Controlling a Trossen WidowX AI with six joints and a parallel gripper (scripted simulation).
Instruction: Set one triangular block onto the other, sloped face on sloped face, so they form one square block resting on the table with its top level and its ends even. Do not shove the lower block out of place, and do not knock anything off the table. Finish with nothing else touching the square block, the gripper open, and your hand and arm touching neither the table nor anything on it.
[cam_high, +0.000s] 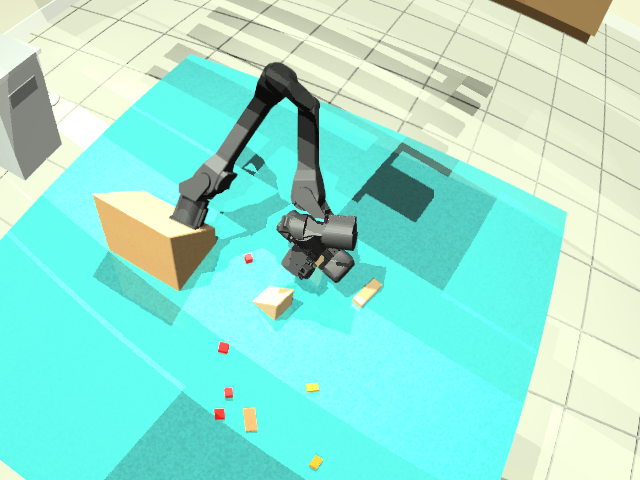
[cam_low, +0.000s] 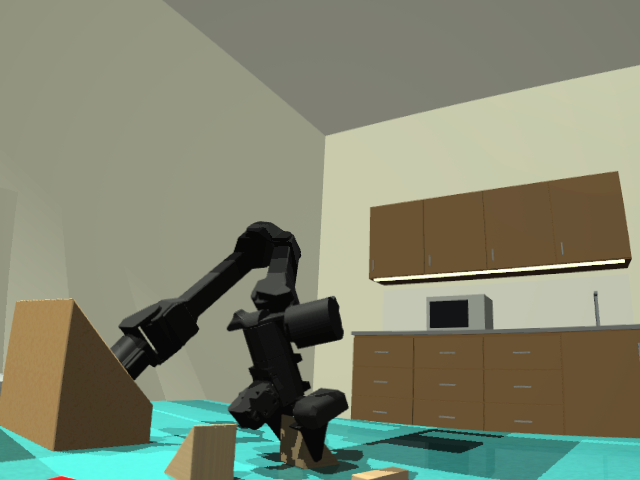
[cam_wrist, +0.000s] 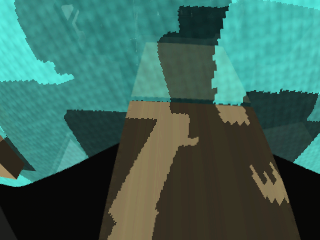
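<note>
One triangular block stands on the table, its slope facing left in the exterior view. The other triangular block stands on the table under the hand, its slope falling to the right in the exterior view. My gripper is low around this second block and shut on it, one finger at each side. Its fingertips are close to the table. The block hides parts of the fingers in the wrist view, and the hand hides most of the block in the top view.
A flat wooden piece lies near the hand. Another flat piece, several red cubes and two yellow pieces lie further off. The arm's base sits on a large sloped wooden block.
</note>
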